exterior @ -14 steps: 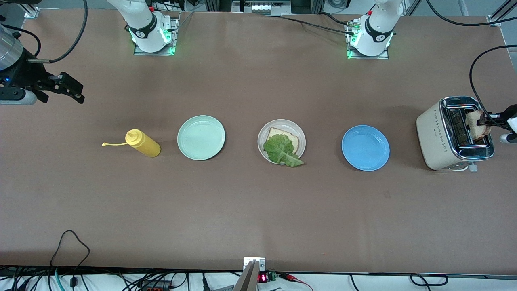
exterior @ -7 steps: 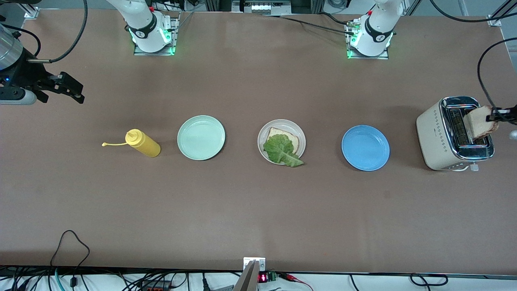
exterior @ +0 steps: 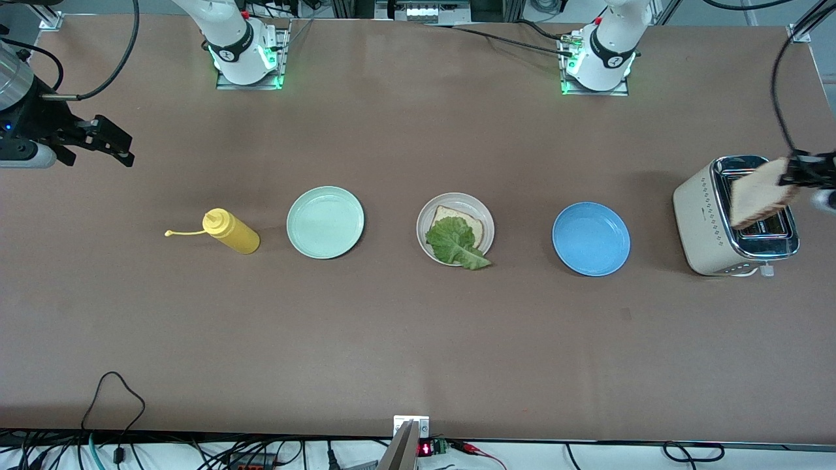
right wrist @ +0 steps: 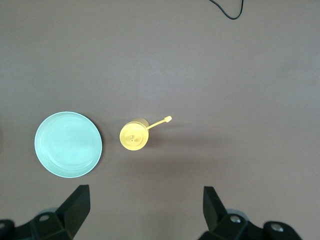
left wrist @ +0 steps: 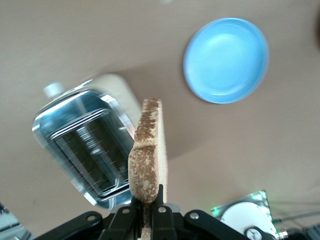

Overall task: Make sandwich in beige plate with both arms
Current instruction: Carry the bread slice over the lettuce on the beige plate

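Note:
The beige plate (exterior: 457, 198) sits mid-table with one bread slice (exterior: 469, 223) lying in it and a green lettuce leaf (exterior: 454, 243) on top of that slice. My left gripper (exterior: 795, 175) (left wrist: 147, 194) is shut on the edge of a second bread slice (exterior: 756, 197) (left wrist: 148, 150), which hangs tilted in the air above the toaster (exterior: 708, 222) (left wrist: 85, 145), clear of its slots. At the right arm's end of the table my right gripper (exterior: 121, 149) (right wrist: 145, 190) hovers open with nothing between its fingers.
A blue plate (exterior: 591, 238) (left wrist: 226, 60) lies between the beige plate and the toaster. A mint-green plate (exterior: 325, 222) (right wrist: 68, 144) and a yellow squeeze bottle (exterior: 232, 233) (right wrist: 133, 136) stand toward the right arm's end. Cables run along the table's front edge.
My left gripper has risen with the bread slice, drawing it up out of the toaster slot until it hangs free above it. The right arm has barely moved.

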Robot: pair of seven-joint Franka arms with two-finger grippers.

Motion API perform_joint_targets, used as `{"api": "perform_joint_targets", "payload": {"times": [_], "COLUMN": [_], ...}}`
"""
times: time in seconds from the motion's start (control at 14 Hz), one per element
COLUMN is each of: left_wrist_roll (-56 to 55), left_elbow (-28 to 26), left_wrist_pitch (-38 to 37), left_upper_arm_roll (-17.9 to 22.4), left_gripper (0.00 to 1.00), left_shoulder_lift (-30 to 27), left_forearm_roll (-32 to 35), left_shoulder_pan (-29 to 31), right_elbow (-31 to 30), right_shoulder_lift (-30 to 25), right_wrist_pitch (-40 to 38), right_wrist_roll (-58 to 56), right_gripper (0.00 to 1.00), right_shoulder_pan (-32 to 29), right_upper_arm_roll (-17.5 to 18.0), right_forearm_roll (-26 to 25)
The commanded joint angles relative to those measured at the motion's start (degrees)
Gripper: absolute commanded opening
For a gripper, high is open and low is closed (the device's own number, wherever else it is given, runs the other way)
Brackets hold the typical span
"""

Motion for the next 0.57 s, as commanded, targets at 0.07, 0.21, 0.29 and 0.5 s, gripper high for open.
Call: {"api": "perform_joint_targets", "payload": {"times": [0.07,0.21,0.29,0.5], "left_wrist_roll": [0.53,-2.96,-6.9,-10.28], "left_elbow": [1.25,1.16,1.07,-0.33], "left_wrist_pitch": [-2.96,-2.7,-2.27,5.18], "left_upper_arm_roll": [-8.03,-8.22,-8.3,-8.22], "left_gripper": [0.02,0.01,0.01,0.01], "left_shoulder_lift": [3.46,6.53,8.37,15.22], "left_forearm_roll": [-4.39,-11.85,-15.98,-32.93], "left_shoulder_pan": [-1.56,-5.33,-6.4,-7.9], "right_elbow": [0.11,0.02,0.02,0.02], "right_shoulder_lift": [-1.04,-0.87,-0.87,-0.95], "right_wrist_pitch": [-0.3,-0.12,-0.12,-0.04], "right_wrist_roll": [-0.77,-0.59,-0.33,-0.15], "right_gripper": [1.0,1.0,1.0,1.0], "right_shoulder_pan": [-0.13,-0.04,-0.04,0.13], "right_upper_arm_roll": [0.13,0.22,0.22,0.3], "right_forearm_roll": [0.08,0.08,0.08,0.08]}}
